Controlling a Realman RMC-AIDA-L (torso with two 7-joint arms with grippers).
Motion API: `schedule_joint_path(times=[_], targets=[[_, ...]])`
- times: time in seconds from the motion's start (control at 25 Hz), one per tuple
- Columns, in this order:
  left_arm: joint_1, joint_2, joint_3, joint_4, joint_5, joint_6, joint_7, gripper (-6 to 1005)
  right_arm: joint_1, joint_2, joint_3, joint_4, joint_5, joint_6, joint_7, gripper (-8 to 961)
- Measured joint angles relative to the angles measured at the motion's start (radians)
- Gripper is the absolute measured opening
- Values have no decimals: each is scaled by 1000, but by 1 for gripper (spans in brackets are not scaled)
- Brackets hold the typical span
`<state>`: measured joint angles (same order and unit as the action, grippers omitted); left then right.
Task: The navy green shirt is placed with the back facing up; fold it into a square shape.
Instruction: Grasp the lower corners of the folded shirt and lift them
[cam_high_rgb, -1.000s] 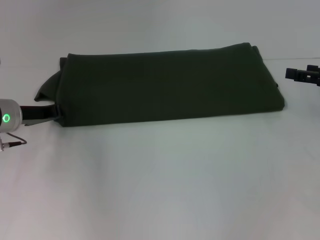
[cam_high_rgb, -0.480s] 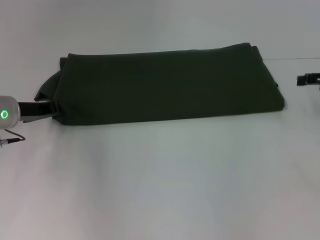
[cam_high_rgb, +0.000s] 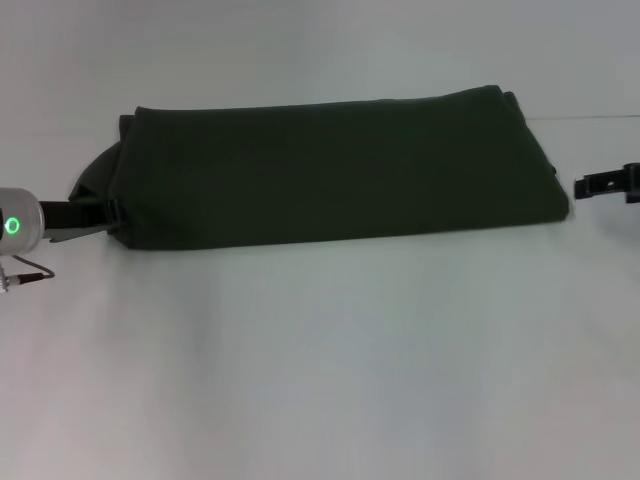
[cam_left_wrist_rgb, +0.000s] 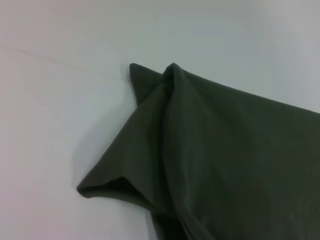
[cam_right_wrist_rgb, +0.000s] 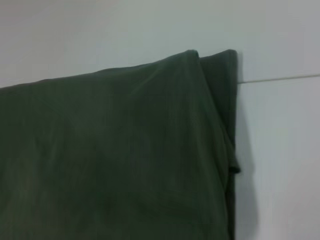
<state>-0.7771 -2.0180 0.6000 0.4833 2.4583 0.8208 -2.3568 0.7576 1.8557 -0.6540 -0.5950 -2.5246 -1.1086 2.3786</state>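
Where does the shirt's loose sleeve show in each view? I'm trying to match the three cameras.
Head view: the sleeve pokes out at the shirt's left end, just above the left gripper.
Left wrist view: the sleeve fills the lower middle, a flap lying on the table.
Right wrist view: not in it; only the shirt's other end shows.
Shared landmark: the shirt's long folded body.

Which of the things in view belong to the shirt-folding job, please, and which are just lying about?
Part of the job:
- green shirt, already folded into a long band
- left tool, at the shirt's left end
- right tool, just off its right end

Lying about:
- nothing loose; only the white table under the shirt
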Motion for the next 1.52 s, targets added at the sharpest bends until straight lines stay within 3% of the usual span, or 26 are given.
schedule_joint_path(times=[0.16, 0.4, 0.64, 0.88, 1.24, 1.52], targets=[[0, -1, 0, 0, -1, 0, 0, 2, 9, 31, -2, 17, 4, 55, -38, 941], [-1, -2, -1, 0, -1, -2, 0, 2, 37, 52, -3, 91, 5, 166, -84, 941], [-1, -2, 0, 0, -3, -3, 1, 3, 46, 86, -6, 112, 8, 252, -106, 941], [0, -2, -3, 0, -3, 1, 1, 3, 51, 108, -6, 122, 8, 292, -126, 941], [2, -4, 0, 0, -2, -1, 1, 2, 51, 121, -7, 145, 8, 325, -134, 937], [3, -4, 0, 0, -2, -5, 1, 2, 51, 142, -56, 147, 9, 396, -135, 921]])
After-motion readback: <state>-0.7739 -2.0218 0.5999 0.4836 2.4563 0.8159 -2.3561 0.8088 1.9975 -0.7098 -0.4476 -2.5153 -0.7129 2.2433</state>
